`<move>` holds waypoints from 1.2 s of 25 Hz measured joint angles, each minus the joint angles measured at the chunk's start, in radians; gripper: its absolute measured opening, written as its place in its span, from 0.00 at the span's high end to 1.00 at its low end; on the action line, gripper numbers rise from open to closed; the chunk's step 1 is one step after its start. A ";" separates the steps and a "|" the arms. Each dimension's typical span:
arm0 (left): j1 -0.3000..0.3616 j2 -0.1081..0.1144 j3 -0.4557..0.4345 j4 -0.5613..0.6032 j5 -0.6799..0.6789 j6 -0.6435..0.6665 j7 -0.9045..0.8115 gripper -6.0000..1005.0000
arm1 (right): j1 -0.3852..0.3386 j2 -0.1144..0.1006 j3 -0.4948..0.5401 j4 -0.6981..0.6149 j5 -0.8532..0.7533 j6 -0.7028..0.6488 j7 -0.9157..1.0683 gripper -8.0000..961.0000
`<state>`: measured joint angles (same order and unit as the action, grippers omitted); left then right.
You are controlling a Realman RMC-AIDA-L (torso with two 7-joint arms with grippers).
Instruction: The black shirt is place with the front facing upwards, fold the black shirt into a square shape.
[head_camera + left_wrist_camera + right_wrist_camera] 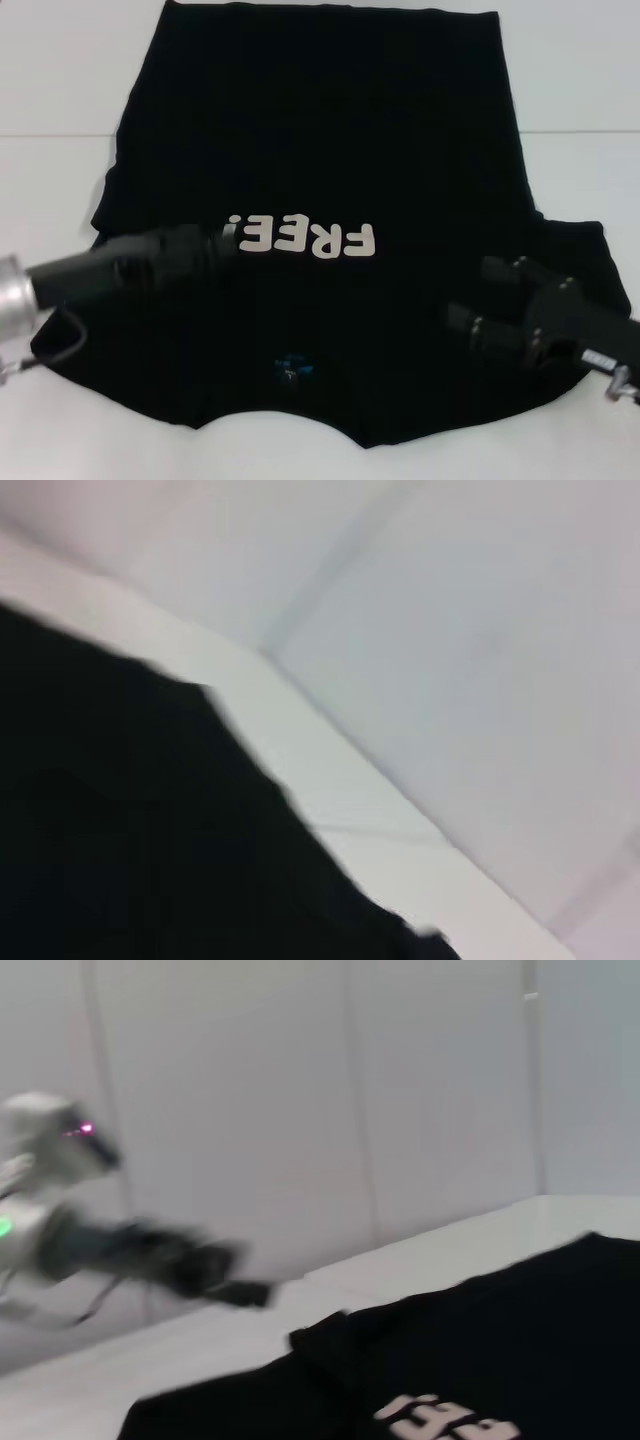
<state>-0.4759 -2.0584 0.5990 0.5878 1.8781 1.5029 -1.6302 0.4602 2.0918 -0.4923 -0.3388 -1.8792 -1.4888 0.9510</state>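
The black shirt (pixel 320 160) lies flat on the white table (pixel 60 80), front up, its collar towards me. Its white "FREE!" print (pixel 305 238) and small blue neck tag (pixel 293 368) both show. My left gripper (pixel 218 243) reaches in well above the shirt's left part, its tip beside the print's "!". Over the shirt's right shoulder area, my right gripper (pixel 478 292) stands open with nothing between its fingers. The left wrist view shows black shirt cloth (pixel 120 830), the table edge and the pale wall. In the right wrist view are the shirt (pixel 520 1340), the print (pixel 445 1420) and the far-off left arm (pixel 150 1250).
White tabletop surrounds the shirt, with a seam line (pixel 60 135) running across the far part. A pale wall (pixel 300 1090) stands behind the table. A cable loop (pixel 62 340) hangs from the left arm over the shirt's near left corner.
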 joint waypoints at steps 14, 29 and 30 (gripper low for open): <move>0.119 -0.007 0.021 0.050 0.029 0.181 0.456 0.12 | -0.112 -0.071 0.009 -0.406 -0.155 0.000 1.075 0.04; 0.116 -0.004 0.024 0.060 0.035 0.193 0.453 0.12 | 0.108 -0.171 0.032 -0.520 -0.725 -0.059 1.690 0.04; 0.117 -0.005 0.026 0.060 0.037 0.195 0.453 0.12 | 0.131 -0.167 0.026 -0.515 -0.749 -0.041 1.713 0.04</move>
<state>-0.3588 -2.0629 0.6247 0.6482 1.9147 1.6979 -1.1773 0.5914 1.9249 -0.4659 -0.8535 -2.6287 -1.5302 2.6637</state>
